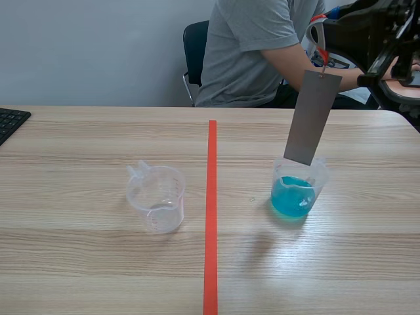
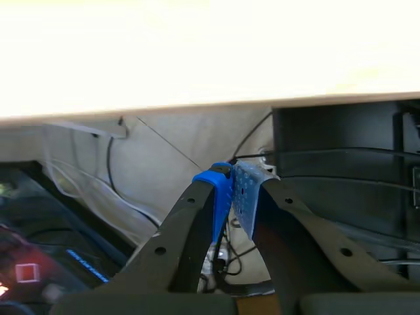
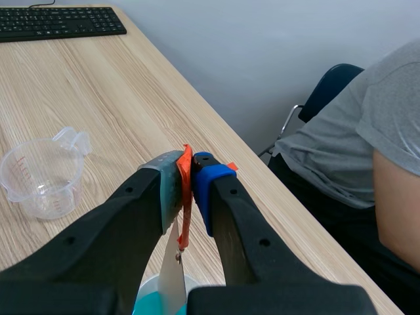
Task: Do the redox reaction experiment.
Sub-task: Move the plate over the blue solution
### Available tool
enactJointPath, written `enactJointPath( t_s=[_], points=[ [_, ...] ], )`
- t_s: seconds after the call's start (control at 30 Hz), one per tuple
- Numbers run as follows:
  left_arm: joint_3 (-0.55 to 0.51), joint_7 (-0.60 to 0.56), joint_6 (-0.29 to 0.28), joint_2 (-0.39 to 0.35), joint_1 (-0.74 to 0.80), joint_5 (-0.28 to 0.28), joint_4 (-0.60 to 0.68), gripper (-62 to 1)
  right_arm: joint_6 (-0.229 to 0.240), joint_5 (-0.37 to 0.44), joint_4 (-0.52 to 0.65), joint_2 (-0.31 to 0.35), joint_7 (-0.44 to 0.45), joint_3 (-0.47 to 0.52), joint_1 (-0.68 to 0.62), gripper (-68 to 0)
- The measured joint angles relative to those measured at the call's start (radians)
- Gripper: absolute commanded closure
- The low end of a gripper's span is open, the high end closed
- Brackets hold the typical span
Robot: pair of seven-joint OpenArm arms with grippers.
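Note:
A grey metal strip [image 1: 312,117] hangs by an orange tag [image 3: 185,190] from my right gripper [image 3: 186,172], which is shut on the tag high above the table's right side. The strip's lower end sits just over the rim of a clear beaker with blue liquid [image 1: 295,192], also seen under the gripper [image 3: 152,295]. An empty clear measuring cup [image 1: 156,197] stands left of the red tape line and shows in the right wrist view [image 3: 42,172]. My left gripper [image 2: 231,190] is shut on nothing, off the table, below its edge.
A person in a grey shirt [image 1: 252,46] sits across the table on a dark chair. A black keyboard [image 1: 10,122] lies at the far left edge. Cables and dark equipment [image 2: 341,170] lie under the table ahead of the left gripper.

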Motion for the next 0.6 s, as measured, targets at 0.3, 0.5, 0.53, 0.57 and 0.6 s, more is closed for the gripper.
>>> enactJointPath(
  t_s=[0.3, 0.5, 0.53, 0.57, 0.6],
  points=[
    [-0.068, -0.011, -0.034, -0.209, 0.109, -0.083, 0.136, -3.6, 0.0, 0.0, 0.0, 0.0, 0.0, 0.0, 0.0, -1.5],
    [-0.072, -0.018, -0.112, -0.347, 0.085, -0.071, 0.224, -3.6, 0.0, 0.0, 0.0, 0.0, 0.0, 0.0, 0.0, -1.5],
    [-0.072, -0.018, -0.124, -0.363, 0.066, -0.071, 0.239, -3.6, 0.0, 0.0, 0.0, 0.0, 0.0, 0.0, 0.0, -1.5],
    [-0.072, -0.018, -0.142, -0.376, 0.043, -0.072, 0.254, -3.6, 0.0, 0.0, 0.0, 0.0, 0.0, 0.0, 0.0, -1.5],
    [-0.072, -0.018, -0.156, -0.389, 0.018, -0.071, 0.27, -3.6, 0.0, 0.0, 0.0, 0.0, -0.001, 0.0, 0.0, -1.5]
  ],
)
